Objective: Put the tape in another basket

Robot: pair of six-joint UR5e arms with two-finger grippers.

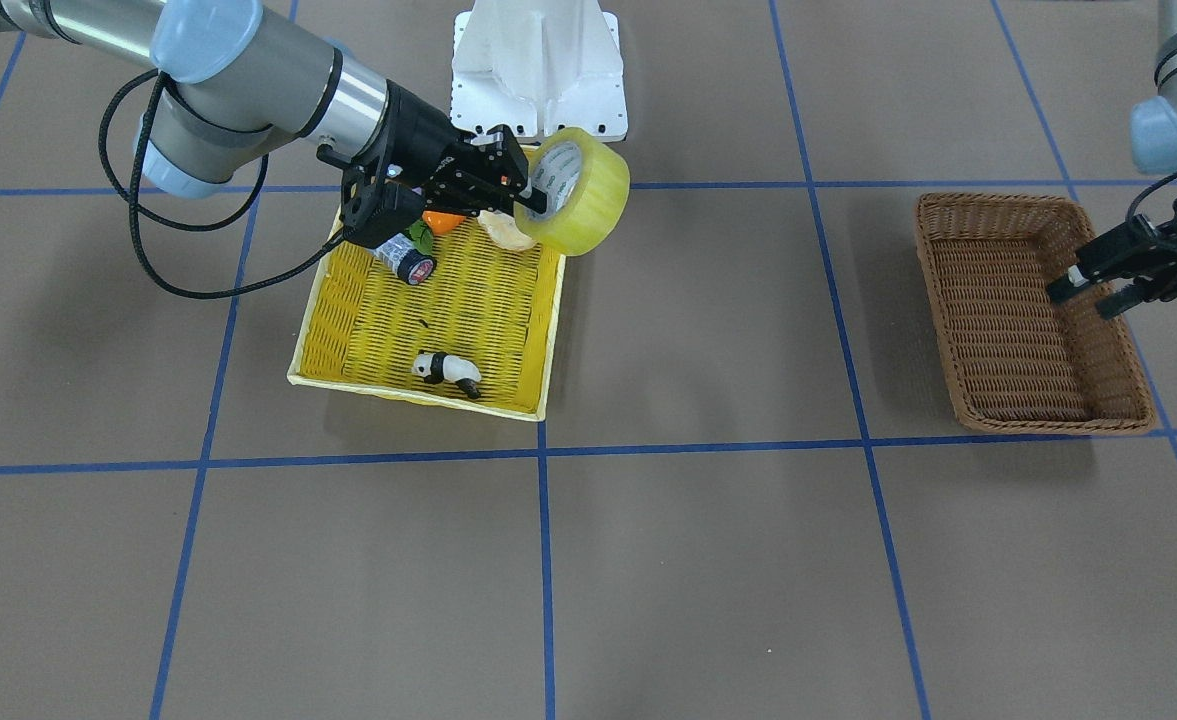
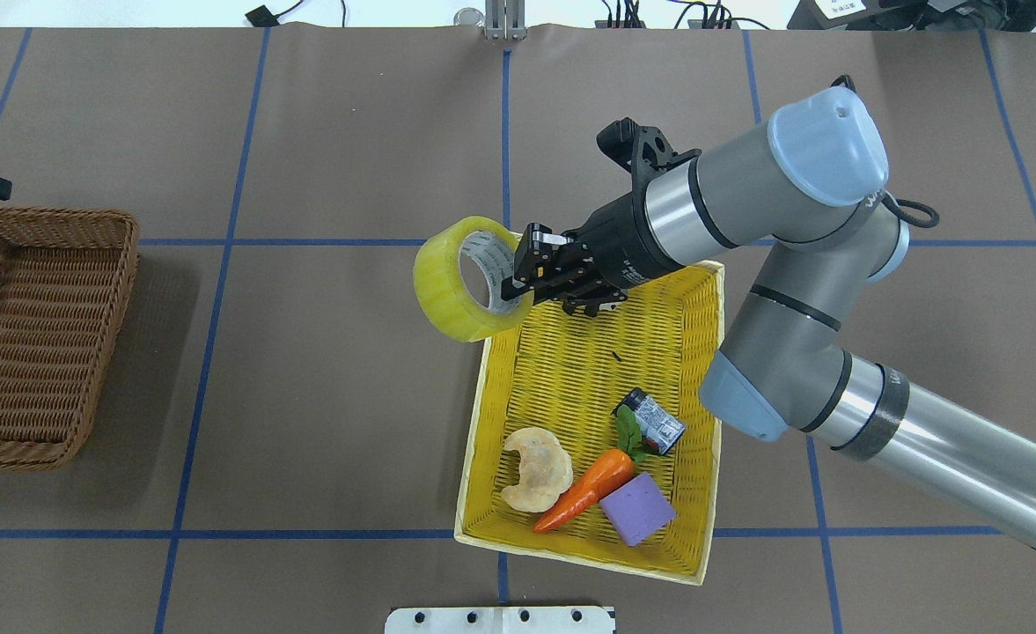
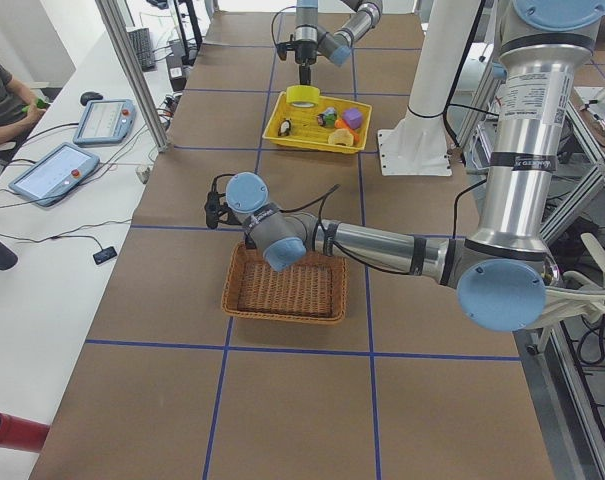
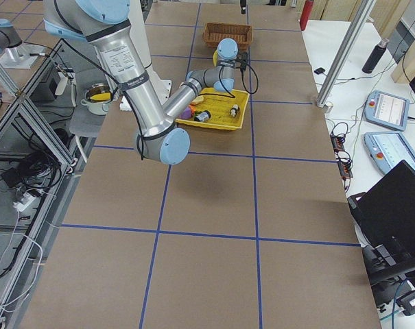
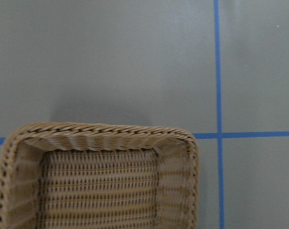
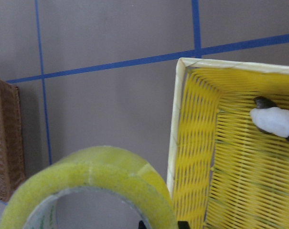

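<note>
Baskets numbered two, tape rolls one, grippers two. From the left in the overhead view came the brown basket (image 2: 123, 291), the tape (image 2: 447, 295), the right gripper (image 2: 518, 286) and the yellow basket (image 2: 472, 440). The yellow basket held one pastry-like piece (image 2: 535, 468), one carrot (image 2: 588, 489), one purple block (image 2: 637, 509) and one small jar (image 2: 651, 423). A fifth item, a panda figure (image 1: 446, 372), was hidden under the right arm in that view and showed from the front and in the right wrist view. The left gripper (image 1: 1083, 300) was cut off at the overhead view's left edge; from the front its jaws stood apart over the brown basket's rim. The right gripper was clamped on the tape's wall, one finger inside the core. It held the roll on edge at the yellow basket's far corner, well apart from the brown basket.
</note>
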